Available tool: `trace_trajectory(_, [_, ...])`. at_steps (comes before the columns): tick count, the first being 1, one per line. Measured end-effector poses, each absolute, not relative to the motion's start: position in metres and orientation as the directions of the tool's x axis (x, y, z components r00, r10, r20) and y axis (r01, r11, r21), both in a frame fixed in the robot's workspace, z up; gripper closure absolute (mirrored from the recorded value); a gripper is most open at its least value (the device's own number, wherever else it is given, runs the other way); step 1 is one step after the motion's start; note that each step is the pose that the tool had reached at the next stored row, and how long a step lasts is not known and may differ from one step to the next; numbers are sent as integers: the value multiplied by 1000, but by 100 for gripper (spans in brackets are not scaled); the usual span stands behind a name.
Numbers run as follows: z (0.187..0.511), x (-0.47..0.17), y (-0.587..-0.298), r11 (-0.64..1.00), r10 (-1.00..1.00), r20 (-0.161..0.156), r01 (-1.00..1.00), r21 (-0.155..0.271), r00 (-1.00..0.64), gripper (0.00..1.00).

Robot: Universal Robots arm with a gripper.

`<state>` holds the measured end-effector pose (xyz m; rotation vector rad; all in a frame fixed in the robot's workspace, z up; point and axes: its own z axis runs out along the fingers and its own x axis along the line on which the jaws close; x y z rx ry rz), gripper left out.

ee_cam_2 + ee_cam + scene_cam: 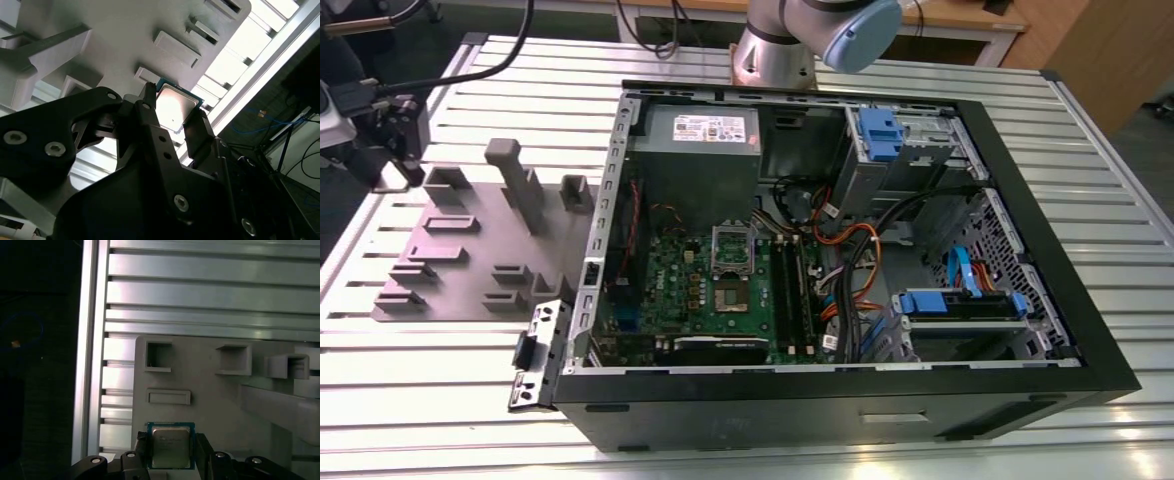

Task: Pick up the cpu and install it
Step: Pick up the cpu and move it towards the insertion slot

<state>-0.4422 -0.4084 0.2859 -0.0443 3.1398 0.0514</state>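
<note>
The cpu [175, 106] [170, 447], a small square chip with a silvery metal top and a thin rim, sits between my two black fingers in both wrist views. My gripper [174, 117] [170, 452] is shut on it, one finger against each side. It hangs well above the grey fixture plate [210, 400] [125, 40] [467, 250]. In the exterior view the green motherboard [687, 265] lies inside the open computer case [854, 400], with a socket [731, 293] near its middle under a raised silver bracket [731, 243].
The fixture plate carries several raised blocks and pockets [520, 180]. Ribbed aluminium table slats [210, 295] surround it. Memory sticks [790, 290], orange and black cables [847, 250] and blue drive bays [961, 300] crowd the case beside the motherboard. The arm's base [781, 50] stands behind the case.
</note>
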Motion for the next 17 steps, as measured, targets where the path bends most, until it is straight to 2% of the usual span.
trace_trajectory(17, [294,-442,-408,999,-28,-2,-28,33,-1000,53])
